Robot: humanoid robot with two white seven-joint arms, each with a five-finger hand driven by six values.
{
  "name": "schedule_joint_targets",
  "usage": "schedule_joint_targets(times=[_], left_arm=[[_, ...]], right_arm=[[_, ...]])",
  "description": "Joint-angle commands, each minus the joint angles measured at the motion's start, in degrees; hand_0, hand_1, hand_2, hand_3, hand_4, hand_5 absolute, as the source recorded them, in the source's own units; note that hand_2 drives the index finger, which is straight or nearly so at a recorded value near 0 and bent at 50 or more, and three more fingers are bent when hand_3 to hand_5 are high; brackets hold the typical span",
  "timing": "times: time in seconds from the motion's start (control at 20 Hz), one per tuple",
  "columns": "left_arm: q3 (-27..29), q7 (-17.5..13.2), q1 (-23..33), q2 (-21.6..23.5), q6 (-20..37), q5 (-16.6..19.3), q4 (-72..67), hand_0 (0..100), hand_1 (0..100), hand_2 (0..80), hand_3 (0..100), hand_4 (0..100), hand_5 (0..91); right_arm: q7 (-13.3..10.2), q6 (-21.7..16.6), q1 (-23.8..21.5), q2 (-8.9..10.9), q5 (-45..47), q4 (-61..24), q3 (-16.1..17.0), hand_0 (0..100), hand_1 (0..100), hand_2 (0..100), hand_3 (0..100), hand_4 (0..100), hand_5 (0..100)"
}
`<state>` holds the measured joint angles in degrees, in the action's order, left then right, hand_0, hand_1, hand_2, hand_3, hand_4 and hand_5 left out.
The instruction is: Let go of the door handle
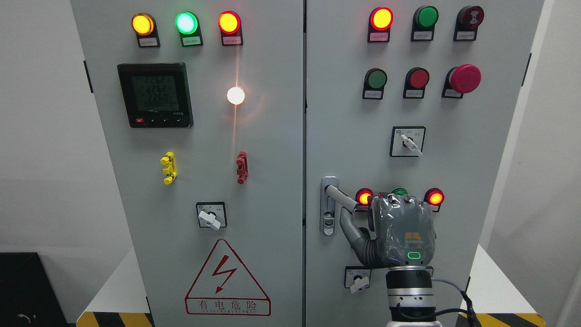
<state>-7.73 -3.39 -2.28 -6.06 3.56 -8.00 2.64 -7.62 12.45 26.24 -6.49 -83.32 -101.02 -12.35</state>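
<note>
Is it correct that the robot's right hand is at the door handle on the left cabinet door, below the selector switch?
Not quite. In the head view, the right hand is at the door handle on the right cabinet door, not the left one. The handle does sit below the selector switch.

Occlusions and cut-offs, head view

Right hand (399,231) covers most of a green indicator lamp (399,191); fingers out of sight behind its back. Forearm cut at bottom edge. Lamp labels (148,42) too small to read. Cabinet (272,136) top cropped.
</note>
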Motion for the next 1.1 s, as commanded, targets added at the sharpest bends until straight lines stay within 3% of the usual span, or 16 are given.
schedule_joint_targets(times=[0.0,1.05], left_arm=[[0.0,-0.04,0.0,0.0,0.05,0.0,0.0,12,56,0.0,0,0,0.0],[0.0,-0.04,0.0,0.0,0.05,0.0,0.0,12,56,0.0,0,0,0.0]], right_arm=[[0.15,-0.06,0.03,0.07,0.0,-0.23,0.05,51,34,100,100,100,100],[0.15,-0.32,0.21,-0.01,0.0,-0.41,0.93,52,33,100,100,100,100]])
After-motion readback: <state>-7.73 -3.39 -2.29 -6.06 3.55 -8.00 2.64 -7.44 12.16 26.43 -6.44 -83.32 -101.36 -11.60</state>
